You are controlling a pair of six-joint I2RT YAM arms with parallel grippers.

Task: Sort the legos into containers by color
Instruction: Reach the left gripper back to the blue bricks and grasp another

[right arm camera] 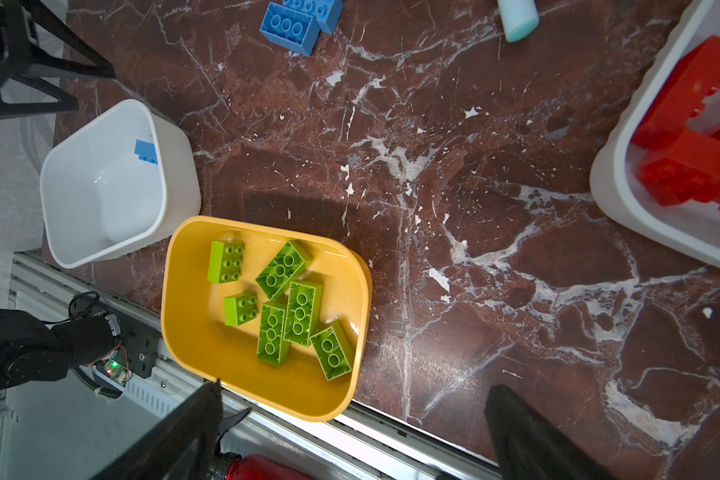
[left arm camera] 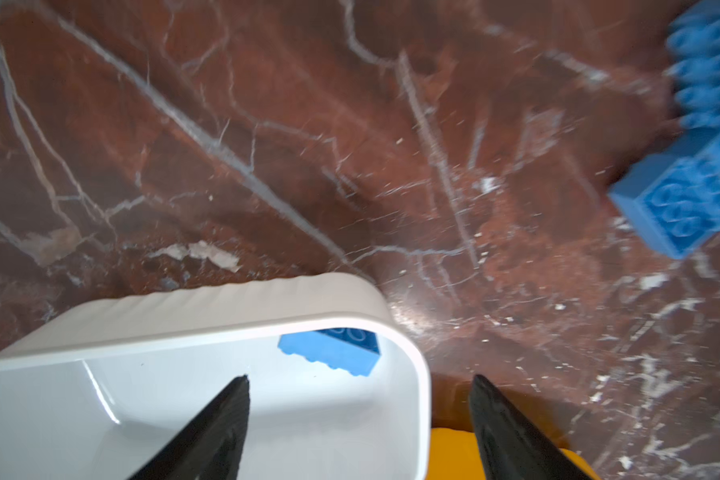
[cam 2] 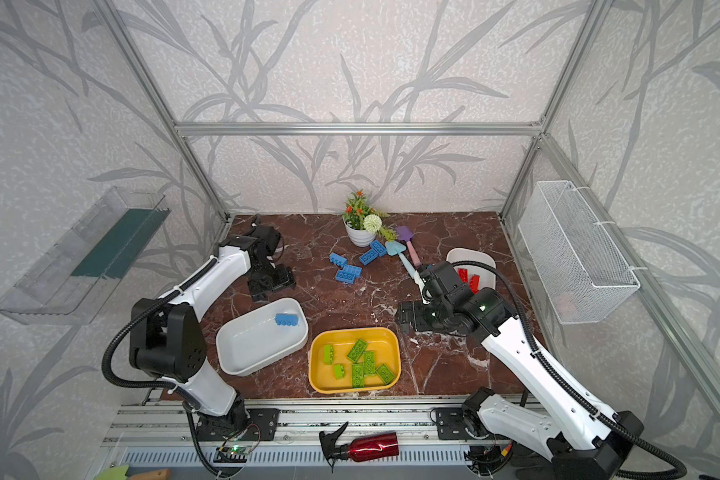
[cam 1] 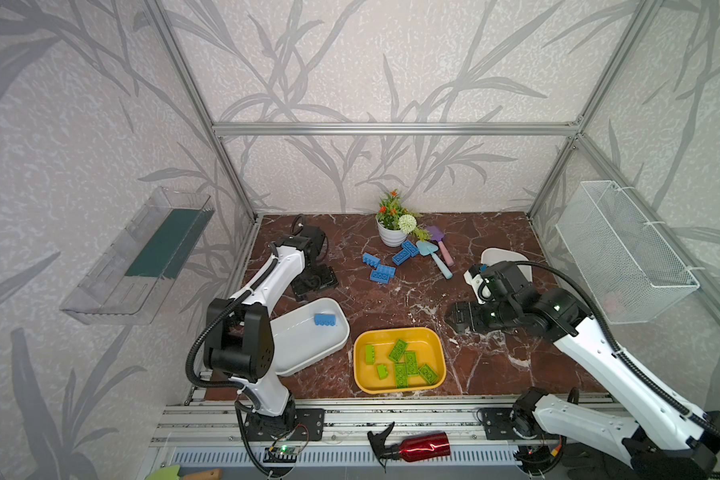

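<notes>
Red spray bottle (cam 1: 425, 446) lies before the yellow tub (cam 1: 430, 347) holding green legos (cam 1: 410, 362).

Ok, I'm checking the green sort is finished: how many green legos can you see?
6 green legos, all in the yellow tub: two on their sides, four hollow side up clustered beside them. None visible elsewhere, and none seems hidden.

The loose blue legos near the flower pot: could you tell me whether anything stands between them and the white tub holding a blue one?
Nothing visible does. Only bare marble table lies between the loose blue legos and the white tub. The flower pot and toy shovels sit beyond them, off that path.
</notes>
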